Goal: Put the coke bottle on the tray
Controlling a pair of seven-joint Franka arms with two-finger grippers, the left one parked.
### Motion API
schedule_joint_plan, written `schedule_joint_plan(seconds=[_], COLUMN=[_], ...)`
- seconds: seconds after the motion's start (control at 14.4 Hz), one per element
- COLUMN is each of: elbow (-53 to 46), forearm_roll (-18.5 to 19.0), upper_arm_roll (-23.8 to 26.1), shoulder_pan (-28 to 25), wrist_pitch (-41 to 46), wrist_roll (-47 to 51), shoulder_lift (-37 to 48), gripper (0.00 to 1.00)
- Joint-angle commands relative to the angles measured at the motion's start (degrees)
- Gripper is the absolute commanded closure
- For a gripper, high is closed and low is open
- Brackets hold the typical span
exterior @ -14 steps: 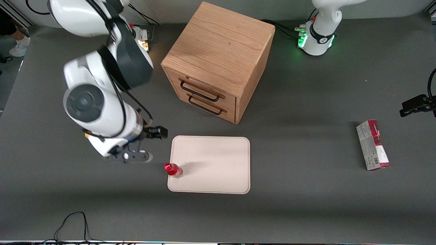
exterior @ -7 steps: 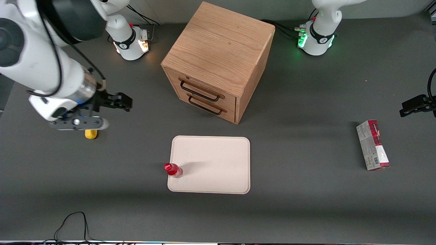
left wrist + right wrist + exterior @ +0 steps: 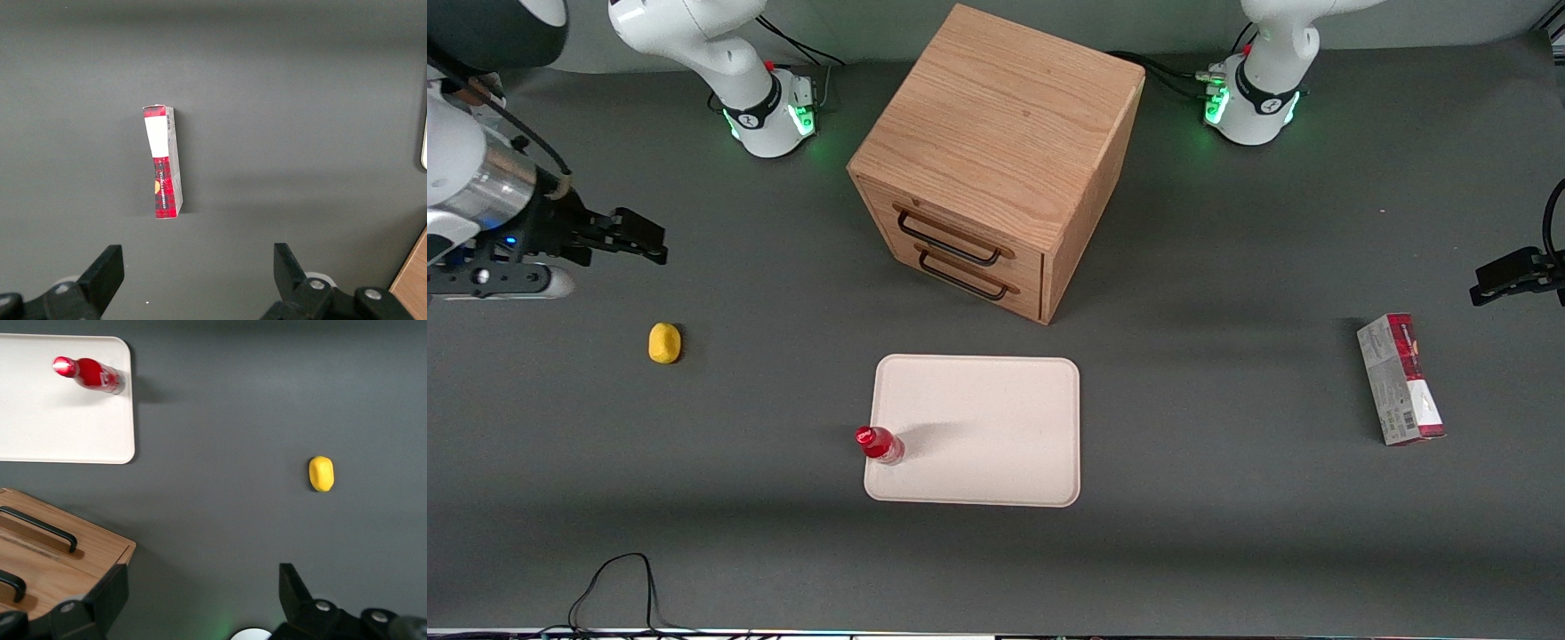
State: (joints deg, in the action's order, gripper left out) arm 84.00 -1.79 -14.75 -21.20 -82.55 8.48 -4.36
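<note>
The coke bottle [image 3: 880, 444] [image 3: 90, 373], small and red with a red cap, stands upright on the cream-white tray [image 3: 996, 427] [image 3: 60, 420]. It sits just inside the tray's edge toward the working arm's end, near the corner closer to the front camera. My gripper [image 3: 489, 283] [image 3: 203, 580] hangs high above the grey table, far from the tray toward the working arm's end. Its fingers are spread wide and open, with only bare table between them.
A wooden drawer cabinet [image 3: 996, 151] [image 3: 40, 553] with two black handles stands farther from the front camera than the tray. A small yellow object [image 3: 664, 343] [image 3: 321, 473] lies on the table between the gripper and the tray. A red-and-grey carton [image 3: 1400, 378] [image 3: 165, 163] lies toward the parked arm's end.
The right arm has swung away from the tray toward the working arm's end of the table, uncovering the yellow object. The bottle and tray have not moved.
</note>
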Motion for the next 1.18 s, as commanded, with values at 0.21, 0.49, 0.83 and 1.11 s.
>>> schedule_joint_plan(seconds=[0.21, 0.49, 0.83, 1.11], elbow=[5.3, 12.4, 12.6, 12.2], forearm_roll=[0.0, 0.1, 0.3, 0.3], upper_arm_roll=[16.3, 17.6, 15.3, 14.2], shoulder_pan=[20.5, 23.0, 23.0, 23.1], wrist_pitch=[-2.9, -8.1, -8.1, -7.4], wrist_roll=[-4.4, -5.4, -9.1, -10.8], shoulder_lift=[4.4, 8.8, 9.8, 9.3], gripper=[0.0, 0.0, 0.0, 0.0])
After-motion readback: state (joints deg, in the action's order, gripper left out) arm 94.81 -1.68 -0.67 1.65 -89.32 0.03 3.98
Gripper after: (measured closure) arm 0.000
